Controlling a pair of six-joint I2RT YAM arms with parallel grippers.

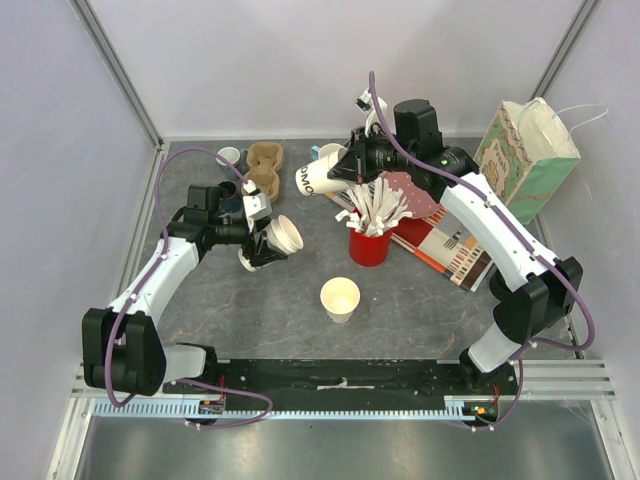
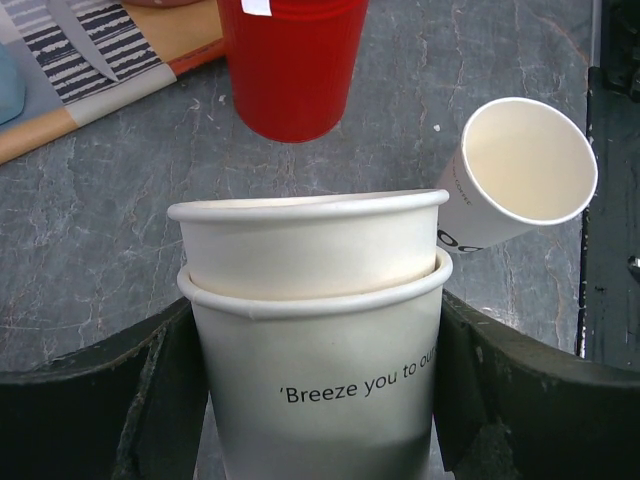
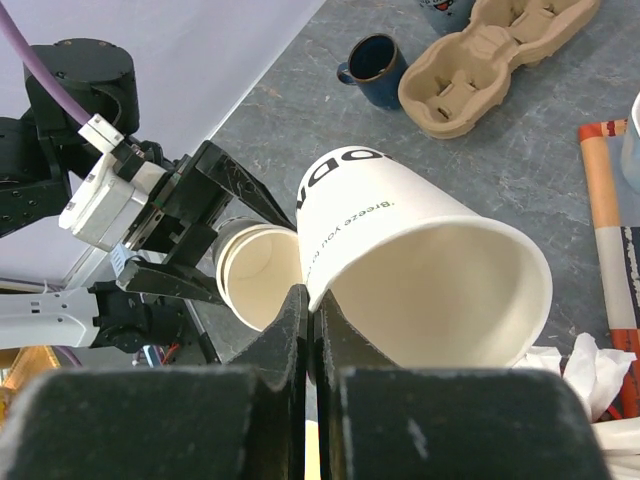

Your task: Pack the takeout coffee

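**Both arms hold paper cups, carrier not yet filled**

The left gripper (image 2: pixel 318 392) is grasping two nested paper cups (image 2: pixel 310 250). One finger presses each side of the outer cup, so the jaws stand wide. This side grip leaves the mouth of the stack free, I think to receive another cup.

The right gripper (image 3: pixel 308 330) is clenched almost flat on a single paper cup (image 3: pixel 420 260). It pinches the thin wall at the rim, and the cup sticks out ahead of the jaws and to their right. The cup's bottom points toward the nested stack, which is beyond the jaws on their left and apart from the cup. A rim pinch keeps the fingers away from the cup's bottom, which suits nesting.

No cup shows a lid. A loose cup (image 2: pixel 520 170) stands ahead and right of the left jaws, near a red cup (image 2: pixel 290 60). The cardboard carrier (image 3: pixel 490 55) lies well beyond the right jaws, and the wells I can see hold nothing.
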